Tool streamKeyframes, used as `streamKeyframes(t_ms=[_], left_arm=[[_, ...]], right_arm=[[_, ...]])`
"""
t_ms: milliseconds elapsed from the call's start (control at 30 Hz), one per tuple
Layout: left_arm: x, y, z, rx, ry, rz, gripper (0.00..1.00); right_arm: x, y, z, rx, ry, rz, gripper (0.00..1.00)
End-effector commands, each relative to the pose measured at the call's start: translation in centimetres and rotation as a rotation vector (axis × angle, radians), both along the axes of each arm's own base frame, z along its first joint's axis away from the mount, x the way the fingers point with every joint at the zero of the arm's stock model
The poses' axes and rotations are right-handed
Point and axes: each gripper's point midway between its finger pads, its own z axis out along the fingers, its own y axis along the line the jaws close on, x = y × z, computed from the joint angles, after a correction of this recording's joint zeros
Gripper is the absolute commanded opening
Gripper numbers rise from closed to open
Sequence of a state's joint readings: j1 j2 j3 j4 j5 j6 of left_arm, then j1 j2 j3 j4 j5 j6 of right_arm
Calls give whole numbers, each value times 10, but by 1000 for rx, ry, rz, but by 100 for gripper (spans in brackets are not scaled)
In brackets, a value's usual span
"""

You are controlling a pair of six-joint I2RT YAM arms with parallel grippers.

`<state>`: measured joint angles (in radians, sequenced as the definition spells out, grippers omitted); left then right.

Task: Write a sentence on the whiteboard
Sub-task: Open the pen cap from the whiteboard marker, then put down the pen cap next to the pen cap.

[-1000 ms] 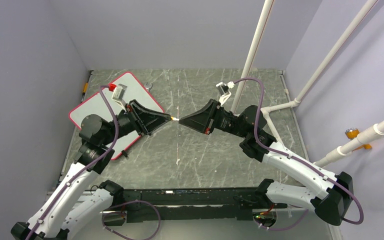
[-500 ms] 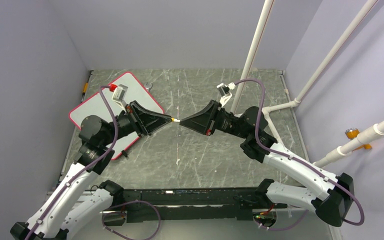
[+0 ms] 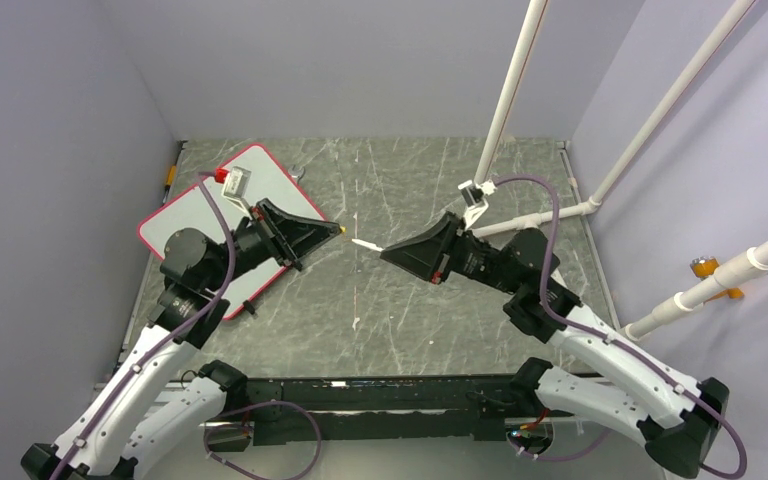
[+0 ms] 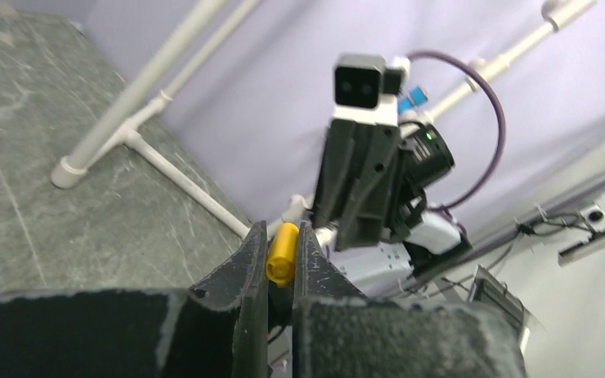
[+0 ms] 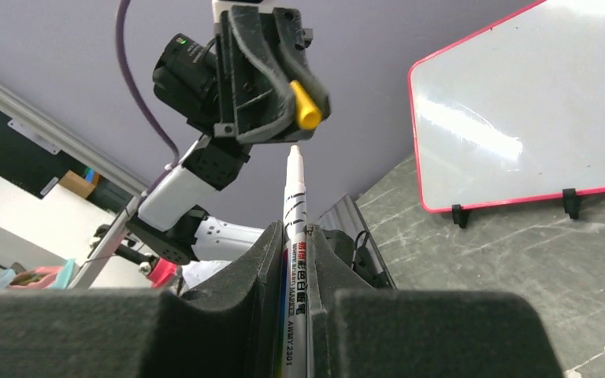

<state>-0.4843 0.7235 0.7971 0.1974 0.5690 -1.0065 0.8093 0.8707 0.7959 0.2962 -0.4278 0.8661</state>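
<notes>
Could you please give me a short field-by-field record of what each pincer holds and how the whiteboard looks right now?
left pincer: shut on yellow cap
right pincer: shut on white marker, tip bare
cap state: off the marker, not touching it
whiteboard: no writing visible

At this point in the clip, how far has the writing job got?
Done: the marker is uncapped, its bare tip sticking out of the right gripper; the left gripper pinches the yellow cap. In hand: both hover over the table, tips apart. Left: all the writing; the whiteboard shows a blank face.
</notes>
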Motion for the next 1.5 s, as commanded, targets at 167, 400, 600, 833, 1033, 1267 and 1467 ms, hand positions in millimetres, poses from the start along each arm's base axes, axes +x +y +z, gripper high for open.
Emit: streamKeyframes(t_ms=[167, 400, 600, 833, 1033, 1267, 1467], left_arm=[[27, 12, 15, -53, -21, 148, 0], [52, 0, -19, 33, 60, 155, 0], [75, -22, -68, 100, 154, 126, 0], [88, -62, -125, 190, 233, 62, 0], [92, -108, -168, 255, 279, -30, 0], [95, -165, -226, 333, 352, -126, 0], [97, -199, -271, 472, 377, -128, 0]], right_arm=[[-3, -25, 2, -22, -59, -71, 0], [19, -54, -19, -175, -21, -284, 0], [33, -77, -34, -314, 2, -419, 0], [43, -103, -39, -410, 40, -551, 0], [48, -135, -37, -466, 71, -695, 0], [42, -147, -40, -501, 86, -712, 0], [37, -155, -45, -530, 95, -722, 0]])
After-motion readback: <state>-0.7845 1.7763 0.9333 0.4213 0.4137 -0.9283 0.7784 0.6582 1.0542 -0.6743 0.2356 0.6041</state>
